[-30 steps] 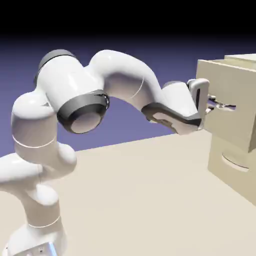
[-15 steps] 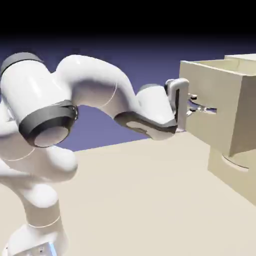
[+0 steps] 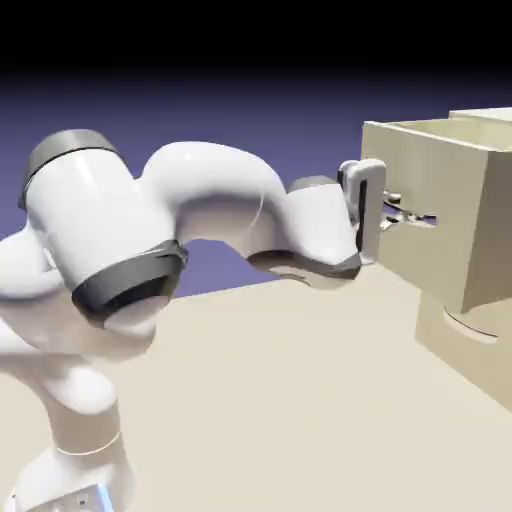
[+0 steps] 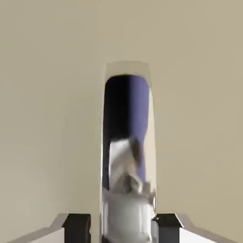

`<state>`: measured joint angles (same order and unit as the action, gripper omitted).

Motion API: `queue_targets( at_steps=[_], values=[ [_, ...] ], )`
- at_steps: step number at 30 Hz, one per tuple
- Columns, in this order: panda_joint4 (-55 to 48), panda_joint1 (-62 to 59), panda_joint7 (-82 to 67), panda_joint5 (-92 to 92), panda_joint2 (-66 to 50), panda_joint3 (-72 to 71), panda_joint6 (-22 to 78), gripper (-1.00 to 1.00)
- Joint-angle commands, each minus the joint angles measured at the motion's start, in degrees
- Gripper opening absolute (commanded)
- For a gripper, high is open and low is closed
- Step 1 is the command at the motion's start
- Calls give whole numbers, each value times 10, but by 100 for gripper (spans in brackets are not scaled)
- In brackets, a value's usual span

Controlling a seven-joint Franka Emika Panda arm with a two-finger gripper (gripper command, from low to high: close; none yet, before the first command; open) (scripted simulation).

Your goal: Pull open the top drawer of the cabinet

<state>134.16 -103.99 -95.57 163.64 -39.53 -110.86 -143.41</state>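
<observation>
Exterior view: cabinet (image 3: pixel 470 330) stands at the counter's (image 3: pixel 280 400) right edge, w/ the top drawer (image 3: pixel 440 215) sticking out of the body toward the arm, so by the look of it the pull is well along. Claw (image 3: pixel 392 210) is level w/ the slot in the drawer front, fingers reaching straight in at the handle (image 3: pixel 418 217). Forearm lies roughly horizontal, in line w/ the drawer's travel; prob. held that way so the pull runs straight and the drawer doesn't bind. Lower drawer front, below, sits flush and untouched. Drawer's top rim shows, but the inside can't be seen from here, so contents unknown.

Hand view: cam looks right at the beige front panel, filling nearly the whole pic. The handle (image 4: pixel 127 156) runs as a shiny metal strip down the middle, dark slot behind it. The two fingertips (image 4: pixel 77 227) sit at the bottom edge, one each side of the strip and close against it: claw is closed around the handle, gripping it. Handle centred between the tips, i.e. grip looks even, little chance of slipping off sideways. Nothing of the drawer's inside shows here either.
</observation>
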Motion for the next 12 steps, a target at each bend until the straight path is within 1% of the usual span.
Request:
queue_targets(
  at_steps=[1, 4, 6, 8, 9, 10, 12],
  values=[
    [9, -21, 14, -1, 10, -16, -4, -100],
    [58, -83, 5, -10, -14, -69, 0, -100],
    [74, -125, 30, -8, -1, -105, -6, -100],
    [104, -147, 3, -18, -34, -123, -1, -100],
    [104, -147, 3, -18, -34, -123, -1, 100],
    [104, -147, 3, -18, -34, -123, -1, 100],
    [142, -188, -15, -31, -67, -156, -3, 100]
  ],
)
